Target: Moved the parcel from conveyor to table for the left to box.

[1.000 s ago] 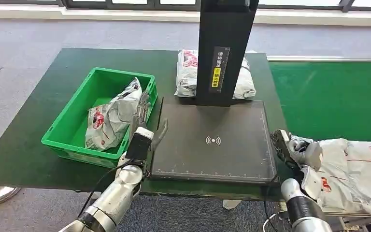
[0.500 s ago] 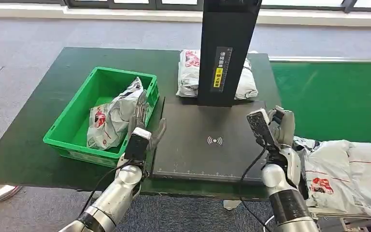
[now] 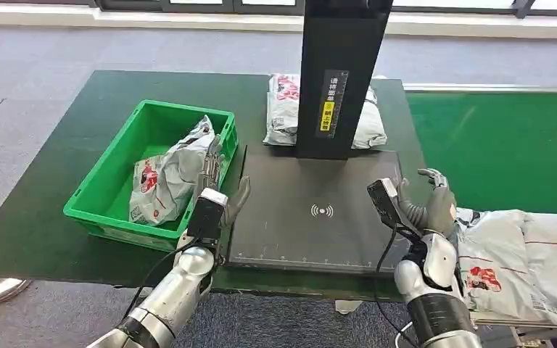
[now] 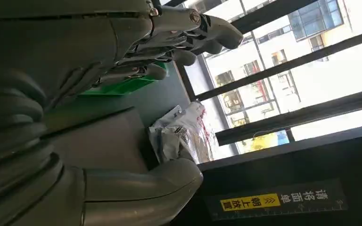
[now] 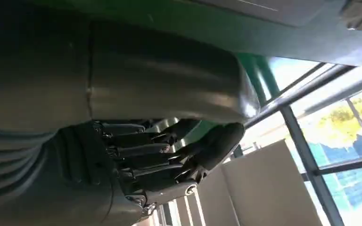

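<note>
A grey-white parcel with red print lies at the near end of the green conveyor. My right hand is raised just left of it, over the right edge of the black scanner plate, fingers apart and holding nothing; the right wrist view shows its fingers loosely bent and empty. My left hand stands upright and open between the plate and the green bin, beside the parcel in the bin. Its fingers and thumb are spread.
A black scanner post rises at the back of the plate. Another parcel lies behind it on the dark green table, also seen as the parcel in the left wrist view. Grey floor surrounds the table.
My right hand has left the conveyor parcel's edge, risen and swung left to the scanner plate's right edge, then settled a little lower. The left arm has stayed put.
</note>
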You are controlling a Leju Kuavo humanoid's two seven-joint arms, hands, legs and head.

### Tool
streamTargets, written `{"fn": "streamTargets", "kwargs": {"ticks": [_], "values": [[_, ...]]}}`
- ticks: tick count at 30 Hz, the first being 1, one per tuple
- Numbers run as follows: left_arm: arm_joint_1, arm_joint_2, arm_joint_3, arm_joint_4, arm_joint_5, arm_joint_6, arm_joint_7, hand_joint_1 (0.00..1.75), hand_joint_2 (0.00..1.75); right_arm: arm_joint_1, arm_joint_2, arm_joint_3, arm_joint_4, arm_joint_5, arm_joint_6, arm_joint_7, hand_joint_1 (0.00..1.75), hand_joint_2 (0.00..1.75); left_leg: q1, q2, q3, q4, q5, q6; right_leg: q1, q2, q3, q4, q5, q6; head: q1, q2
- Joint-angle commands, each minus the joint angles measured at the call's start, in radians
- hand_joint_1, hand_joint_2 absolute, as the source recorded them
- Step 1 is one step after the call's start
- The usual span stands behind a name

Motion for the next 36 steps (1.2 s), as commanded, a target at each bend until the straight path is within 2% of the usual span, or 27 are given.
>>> {"fn": "streamTargets", "kwargs": {"ticks": [1,4,9,10,15,17,18,19,20,22,25,30,33,34,35,36], "values": [[-0.014,0.018,-0.021,0.055,-0.009,0.007,0.018,0.0,1.75,-0.03,-0.007,-0.219,0.269,0.056,-0.003,0.022,0.0,0.0,0.0,-0.003,0.003,-0.002,0.001,0.0,0.001,-0.003,0.004,-0.002,0.0,0.0,0.0,0.0],[-0.01,0.021,-0.017,0.058,-0.009,0.002,0.023,0.0,1.75,-0.03,-0.032,-0.257,0.343,0.1,0.032,0.081,0.0,0.0,0.0,-0.003,0.003,-0.002,0.001,0.001,0.0,-0.004,0.004,-0.002,0.0,0.0,0.0,0.0],[-0.001,0.028,-0.01,0.046,-0.01,-0.01,0.026,0.0,1.75,-0.088,-0.058,-0.305,0.509,0.137,0.121,0.109,0.0,0.0,0.0,-0.001,0.004,-0.003,0.0,0.001,0.0,-0.002,0.006,-0.004,0.0,0.0,0.0,0.0],[-0.002,0.028,-0.01,0.045,-0.01,-0.013,0.027,0.0,1.75,-0.093,-0.062,-0.306,0.524,0.143,0.133,0.118,0.0,1.75,-0.001,-0.001,0.004,-0.003,0.0,0.0,-0.001,-0.002,0.005,-0.003,0.0,0.0,0.0,0.0],[-0.009,0.027,-0.012,0.049,-0.017,-0.025,0.033,0.0,1.75,-0.111,-0.081,-0.323,0.589,0.147,0.202,0.12,0.0,1.75,-0.001,0.0,0.001,-0.001,0.0,0.0,-0.001,-0.001,0.003,-0.001,0.0,0.0,0.0,0.0],[-0.021,0.025,-0.013,0.065,-0.015,-0.04,0.031,0.0,1.75,-0.108,-0.088,-0.312,0.618,0.163,0.321,0.117,0.0,1.75,-0.001,-0.001,0.003,-0.002,0.0,0.0,-0.001,-0.002,0.004,-0.002,0.0,0.0,0.0,0.0],[-0.025,0.023,-0.012,0.069,-0.016,-0.041,0.031,0.0,1.75,-0.098,-0.088,-0.312,0.612,0.166,0.333,0.116,0.0,1.75,0.0,-0.001,0.004,-0.003,0.0,0.0,0.0,-0.002,0.006,-0.004,0.0,0.0,0.0,0.0],[-0.033,0.021,-0.012,0.082,-0.012,-0.052,0.028,0.0,1.75,-0.095,-0.095,-0.288,0.629,0.187,0.418,0.102,1.75,1.75,0.0,-0.001,0.004,-0.002,0.0,0.0,0.0,-0.003,0.005,-0.003,0.0,0.0,0.0,0.0],[-0.046,0.019,-0.014,0.097,-0.009,-0.059,0.023,0.0,1.75,-0.08,-0.096,-0.288,0.631,0.18,0.482,0.061,1.75,1.75,0.0,-0.002,0.005,-0.003,0.001,0.0,0.0,-0.003,0.006,-0.004,0.0,0.0,0.0,0.0],[-0.053,0.016,-0.014,0.108,-0.007,-0.061,0.018,0.0,1.75,-0.072,-0.093,-0.291,0.64,0.166,0.502,0.017,1.75,1.75,0.0,-0.003,0.006,-0.003,0.001,0.0,0.001,-0.004,0.008,-0.004,0.0,0.0,0.0,0.0],[-0.051,0.019,-0.018,0.098,-0.008,-0.062,0.019,0.0,1.75,-0.073,-0.083,-0.302,0.64,0.148,0.483,-0.002,1.75,1.75,0.002,0.004,0.01,-0.001,-0.002,0.001,0.002,0.003,0.01,-0.005,0.0,0.0,0.0,0.0],[-0.043,0.024,-0.019,0.08,-0.011,-0.059,0.026,0.0,1.75,-0.083,-0.071,-0.309,0.631,0.136,0.461,-0.003,1.75,1.75,0.004,0.006,0.017,-0.002,-0.002,0.002,0.005,0.003,0.019,-0.009,0.001,0.0,0.0,0.0],[-0.032,0.032,-0.014,0.06,-0.01,-0.058,0.035,0.0,1.75,-0.095,-0.052,-0.326,0.606,0.106,0.392,-0.038,1.75,1.75,0.005,0.006,0.02,-0.002,-0.003,0.002,0.005,0.004,0.021,-0.009,0.001,0.0,0.0,0.0],[-0.022,0.035,-0.008,0.047,-0.014,-0.04,0.037,0.0,1.75,-0.094,-0.028,-0.376,0.557,0.052,0.244,-0.093,1.75,1.75,0.005,0.007,0.02,-0.002,-0.003,0.002,0.005,0.004,0.021,-0.009,0.001,0.0,0.0,0.0],[-0.007,0.04,-0.007,0.027,-0.022,-0.037,0.047,0.0,1.75,-0.116,-0.003,-0.397,0.534,0.004,0.167,-0.135,1.75,1.75,0.005,0.006,0.019,-0.004,-0.001,0.002,0.005,0.004,0.021,-0.01,0.002,0.0,0.0,0.0],[0.002,0.044,-0.006,0.011,-0.026,-0.04,0.053,0.0,1.75,-0.121,0.001,-0.382,0.507,0.002,0.189,-0.114,1.75,1.75,0.004,0.01,0.02,-0.002,-0.003,0.002,0.005,0.008,0.021,-0.008,0.002,0.0,0.0,0.0]]}}
